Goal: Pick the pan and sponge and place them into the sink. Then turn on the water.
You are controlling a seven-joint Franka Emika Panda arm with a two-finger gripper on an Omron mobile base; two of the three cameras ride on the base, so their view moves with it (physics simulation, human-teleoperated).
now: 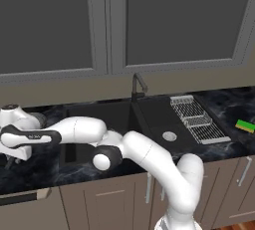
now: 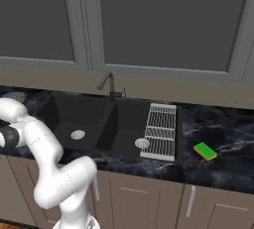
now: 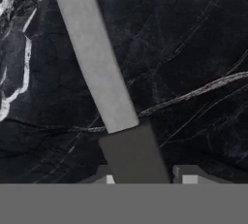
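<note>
On the counter (image 1: pixel 30 172) left of the sink (image 1: pixel 149 119), the pan (image 3: pixel 99 68) handle is straddled by the end effector (image 3: pixel 145 177); whether it is clamped cannot be told. The sponge (image 1: pixel 245 125) is left far right.

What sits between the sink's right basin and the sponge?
The wire rack, lying along the right edge of the sink, then a bare stretch of dark marble counter before the sponge. The right base view shows it best.

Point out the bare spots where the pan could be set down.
Both sink basins lie bare around their drains. The counter around the sponge is free too. The dish rack crowds the right basin's far side.
</note>
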